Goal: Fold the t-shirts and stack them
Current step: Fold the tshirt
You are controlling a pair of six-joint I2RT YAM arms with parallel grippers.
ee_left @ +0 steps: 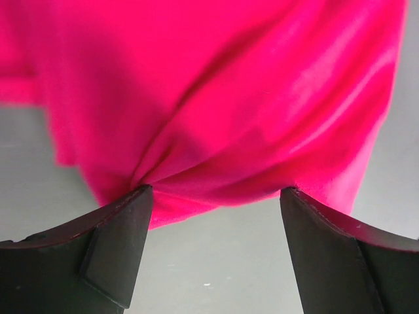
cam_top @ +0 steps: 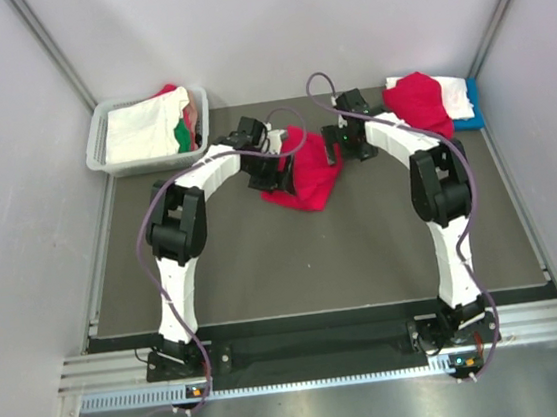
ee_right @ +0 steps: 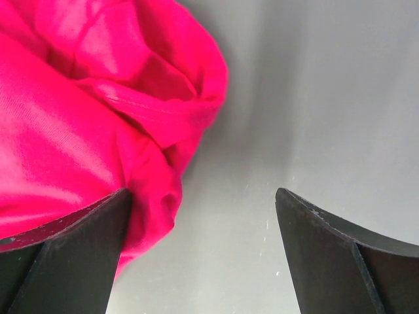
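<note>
A crumpled red t-shirt [cam_top: 307, 175] lies in the middle of the dark mat [cam_top: 264, 260], between my two grippers. My left gripper [cam_top: 276, 168] is at its left side, open; in the left wrist view the red t-shirt [ee_left: 222, 98] bunches right at the tips of the left gripper [ee_left: 216, 192], with bare mat between the fingers. My right gripper [cam_top: 332, 150] is at the shirt's right side, open; the red t-shirt [ee_right: 91, 118] touches only the left finger [ee_right: 78, 261] of the right gripper [ee_right: 203, 193]. At the back right another red t-shirt [cam_top: 417, 102] lies on a white t-shirt [cam_top: 457, 96] and a blue t-shirt [cam_top: 470, 122].
A pale plastic tub [cam_top: 113, 167] stands at the back left, holding a white cloth [cam_top: 144, 128] with bits of red and green beside it. Pale walls close in the mat on the left, right and back. The arms' bases sit at the near edge.
</note>
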